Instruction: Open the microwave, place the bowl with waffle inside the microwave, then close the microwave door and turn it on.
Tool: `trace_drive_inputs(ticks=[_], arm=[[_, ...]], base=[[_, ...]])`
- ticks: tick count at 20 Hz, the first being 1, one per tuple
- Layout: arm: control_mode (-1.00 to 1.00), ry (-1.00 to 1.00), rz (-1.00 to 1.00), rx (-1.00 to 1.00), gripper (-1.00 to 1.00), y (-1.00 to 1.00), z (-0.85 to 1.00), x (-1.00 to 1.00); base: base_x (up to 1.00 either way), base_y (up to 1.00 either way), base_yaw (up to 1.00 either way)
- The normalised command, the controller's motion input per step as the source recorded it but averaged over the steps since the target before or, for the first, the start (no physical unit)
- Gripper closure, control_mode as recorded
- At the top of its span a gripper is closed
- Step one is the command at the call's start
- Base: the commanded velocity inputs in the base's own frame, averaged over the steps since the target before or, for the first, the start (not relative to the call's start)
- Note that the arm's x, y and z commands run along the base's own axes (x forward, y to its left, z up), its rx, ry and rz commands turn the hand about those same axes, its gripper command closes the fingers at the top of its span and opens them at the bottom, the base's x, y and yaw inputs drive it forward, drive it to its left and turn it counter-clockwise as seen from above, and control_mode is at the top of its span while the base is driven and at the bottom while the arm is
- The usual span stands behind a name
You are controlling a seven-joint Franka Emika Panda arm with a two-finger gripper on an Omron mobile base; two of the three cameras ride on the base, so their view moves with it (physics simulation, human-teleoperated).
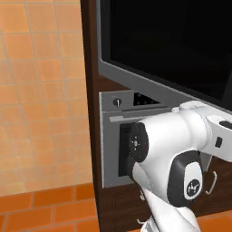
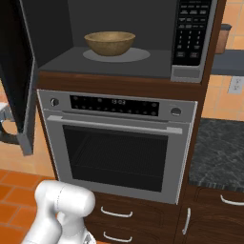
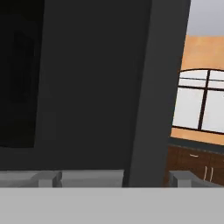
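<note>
Gripper, bottom of the hand view: jaws spread wide around the grey edge of the microwave door, holding nothing. One bowl, upper centre of the right base view, sits inside the one open microwave. One silver oven lies below it.

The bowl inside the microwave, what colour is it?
Tan-brown, wooden-looking. The bowl shows best in the right base view.

Bowl inside microwave — door open.
</note>
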Motion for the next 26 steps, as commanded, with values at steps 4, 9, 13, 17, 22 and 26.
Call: trace_drive_inputs(ticks=[4, 9, 13, 17, 22, 26], arm=[[-1.00, -0.01, -0.15, 0.04, -1.00, -0.84, 0.00, 0.89], [-1.00, 0.00, 0.09, 0.10, -1.00, -0.63, 0.04, 0.64], [-1.00, 0.00, 0.30, 0.12, -1.00, -0.57, 0.03, 0.27], [-1.00, 0.00, 0.36, 0.21, -1.00, -0.66, 0.04, 0.16], [-1.00, 0.00, 0.33, 0.20, -1.00, -0.69, 0.01, 0.14], [-1.00, 0.00, 0.30, 0.15, -1.00, -0.47, 0.11, 0.23]], base=[[0.00, 0.00, 0.00], [0.00, 0.00, 0.00], [0.00, 0.00, 0.00], [0.00, 0.00, 0.00], [0.00, 0.00, 0.00], [0.00, 0.00, 0.00]])
